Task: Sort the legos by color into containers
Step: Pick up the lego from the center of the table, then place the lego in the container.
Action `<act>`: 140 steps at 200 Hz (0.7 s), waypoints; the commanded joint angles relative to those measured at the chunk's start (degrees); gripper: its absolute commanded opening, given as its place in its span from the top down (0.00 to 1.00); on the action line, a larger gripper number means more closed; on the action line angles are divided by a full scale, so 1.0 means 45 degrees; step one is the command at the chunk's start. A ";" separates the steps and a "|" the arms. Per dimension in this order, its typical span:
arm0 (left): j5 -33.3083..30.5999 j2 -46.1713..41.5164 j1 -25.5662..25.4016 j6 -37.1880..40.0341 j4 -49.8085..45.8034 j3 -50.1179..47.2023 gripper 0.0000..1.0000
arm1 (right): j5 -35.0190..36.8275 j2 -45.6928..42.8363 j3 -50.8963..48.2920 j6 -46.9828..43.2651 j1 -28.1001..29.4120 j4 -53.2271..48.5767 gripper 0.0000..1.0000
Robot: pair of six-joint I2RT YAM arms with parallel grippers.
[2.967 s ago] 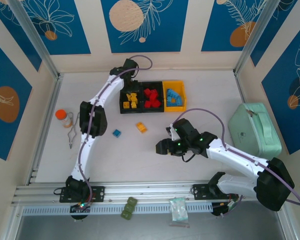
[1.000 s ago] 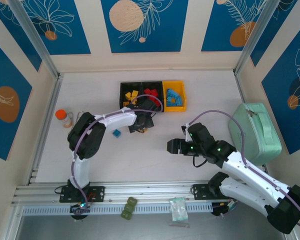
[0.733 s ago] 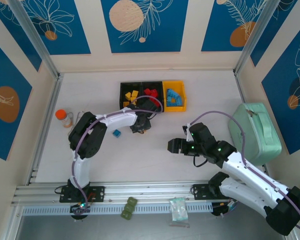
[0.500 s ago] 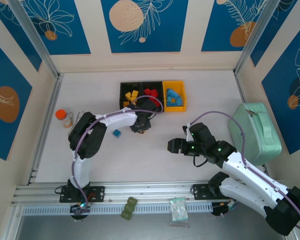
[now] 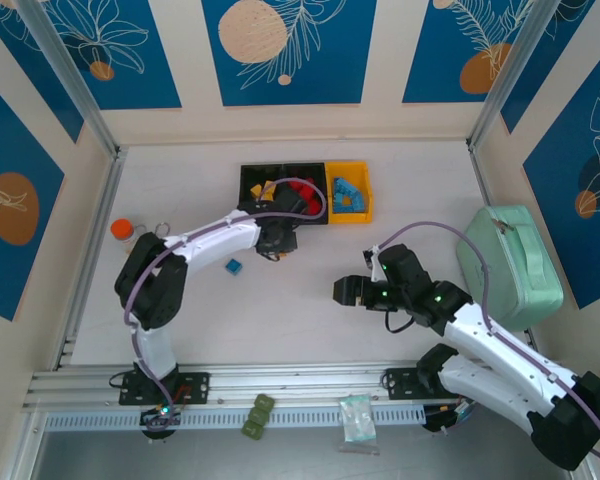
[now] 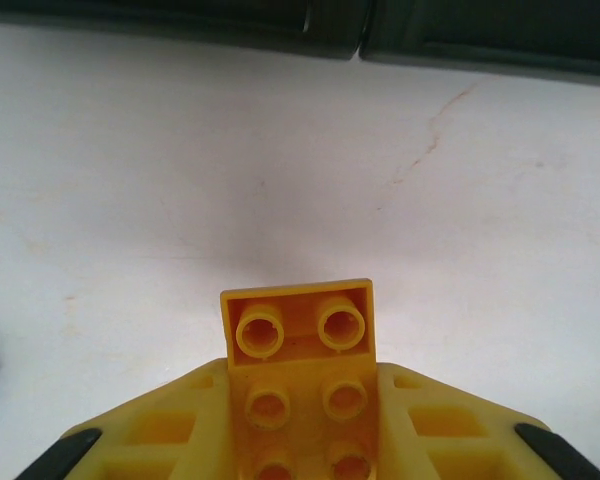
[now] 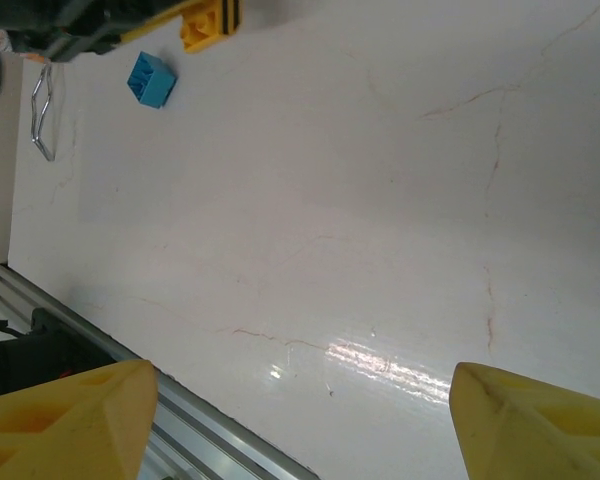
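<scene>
Left hand on studded, seemingly plastic lego

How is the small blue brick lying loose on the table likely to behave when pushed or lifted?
The blue brick looks like rigid moulded plastic, so it probably won't flex. Its boxy, flat-faced shape suggests sliding rather than rolling. Small, on a glossy table, it is likely light and may skid from a nudge.

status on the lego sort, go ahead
Copy: left gripper shut on yellow lego near the containers; right gripper open, empty; one blue lego loose on table.
</scene>
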 commanded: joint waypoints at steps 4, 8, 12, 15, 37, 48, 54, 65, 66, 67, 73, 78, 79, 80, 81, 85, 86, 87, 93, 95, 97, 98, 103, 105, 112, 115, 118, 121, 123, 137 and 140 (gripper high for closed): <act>0.0131 -0.0769 0.0725 0.1202 -0.1034 0.0501 0.70 | -0.0424 0.0483 0.0427 -0.0041 0.0147 0.0435 0.23; 0.0191 -0.0801 0.0852 0.1325 -0.1101 0.0635 0.70 | -0.0424 0.0606 0.0474 -0.0061 0.0156 0.0493 0.23; 0.0251 -0.0833 0.0991 0.1461 -0.1170 0.0791 0.70 | -0.0406 0.0726 0.0523 -0.0078 0.0197 0.0530 0.23; 0.0291 -0.0835 0.1092 0.1535 -0.1228 0.0889 0.70 | -0.0407 0.0810 0.0552 -0.0082 0.0220 0.0562 0.23; 0.0514 -0.0585 0.1895 0.2219 -0.1677 0.2026 0.70 | -0.0424 0.1516 0.0863 -0.0123 0.0400 0.0850 0.23; 0.0534 -0.0281 0.2286 0.2559 -0.1887 0.2705 0.70 | -0.0396 0.1840 0.0995 -0.0142 0.0530 0.0943 0.23; 0.0585 -0.0067 0.2495 0.2693 -0.2001 0.3046 0.70 | -0.0368 0.1977 0.1086 -0.0142 0.0578 0.0980 0.23; 0.0726 0.0411 0.2837 0.2946 -0.2208 0.3826 0.70 | -0.0322 0.2229 0.1210 -0.0142 0.0659 0.1013 0.23; 0.0740 0.0462 0.2870 0.2970 -0.2217 0.3900 0.70 | -0.0315 0.2247 0.1217 -0.0151 0.0660 0.1019 0.23; 0.0757 0.0507 0.2896 0.2982 -0.2232 0.3957 0.70 | -0.0311 0.2256 0.1230 -0.0147 0.0670 0.1031 0.23; 0.0821 0.0812 0.3053 0.3140 -0.2358 0.4398 0.70 | -0.0292 0.2371 0.1289 -0.0144 0.0699 0.1061 0.23; 0.0834 0.1109 0.3157 0.3247 -0.2534 0.4785 0.70 | -0.0288 0.2451 0.1328 -0.0142 0.0718 0.1081 0.23; 0.0833 0.1163 0.3176 0.3257 -0.2576 0.4888 0.70 | -0.0288 0.2465 0.1334 -0.0142 0.0719 0.1082 0.23; 0.0833 0.1219 0.3186 0.3272 -0.2616 0.4978 0.70 | -0.0288 0.2482 0.1337 -0.0142 0.0719 0.1082 0.23; 0.0832 0.1286 0.3210 0.3299 -0.2656 0.5072 0.70 | -0.0278 0.2501 0.1349 -0.0142 0.0719 0.1083 0.23; 0.0797 0.1510 0.3291 0.3356 -0.2815 0.5442 0.70 | -0.0269 0.2562 0.1369 -0.0125 0.0732 0.1101 0.23; 0.0785 0.1568 0.3312 0.3370 -0.2853 0.5529 0.70 | -0.0268 0.2579 0.1364 -0.0123 0.0735 0.1102 0.23; 0.0779 0.1636 0.3322 0.3397 -0.2891 0.5621 0.70 | -0.0278 0.2598 0.1382 -0.0123 0.0737 0.1102 0.23; 0.0766 0.1978 0.3430 0.3529 -0.3045 0.6077 0.70 | -0.0254 0.2688 0.1418 -0.0122 0.0729 0.1076 0.23; 0.0767 0.2080 0.3440 0.3562 -0.3085 0.6268 0.70 | -0.0255 0.2732 0.1433 -0.0122 0.0737 0.1086 0.23; 0.0757 0.2204 0.3472 0.3590 -0.3139 0.6413 0.70 | -0.0250 0.2763 0.1442 -0.0122 0.0729 0.1084 0.23; 0.0756 0.2257 0.3480 0.3595 -0.3161 0.6503 0.70 | -0.0249 0.2768 0.1450 -0.0122 0.0734 0.1073 0.23; 0.0797 0.2539 0.3551 0.3619 -0.3265 0.6881 0.70 | -0.0220 0.2862 0.1481 -0.0140 0.0724 0.1056 0.23; 0.0833 0.2650 0.3578 0.3643 -0.3292 0.7011 0.70 | -0.0212 0.2903 0.1493 -0.0141 0.0735 0.1037 0.23; 0.1022 0.3031 0.3687 0.3679 -0.3366 0.7512 0.70 | -0.0183 0.2999 0.1547 -0.0142 0.0737 0.1006 0.23; 0.1068 0.3176 0.3716 0.3702 -0.3419 0.7762 0.70 | -0.0172 0.3048 0.1557 -0.0154 0.0736 0.0988 0.23; 0.1098 0.3363 0.3754 0.3719 -0.3462 0.7971 0.70 | -0.0156 0.3088 0.1577 -0.0160 0.0724 0.0976 0.23; 0.1129 0.3511 0.3786 0.3724 -0.3519 0.8176 0.70 | -0.0134 0.3127 0.1595 -0.0161 0.0727 0.0967 0.23; 0.1141 0.3606 0.3807 0.3743 -0.3555 0.8360 0.70 | -0.0132 0.3150 0.1614 -0.0161 0.0736 0.0971 0.23; 0.1164 0.4511 0.3927 0.3814 -0.3874 0.9461 0.70 | -0.0052 0.3326 0.1667 -0.0147 0.0739 0.0983 0.23; 0.1174 0.4702 0.3951 0.3824 -0.3953 0.9700 0.70 | -0.0053 0.3369 0.1672 -0.0142 0.0722 0.0985 0.23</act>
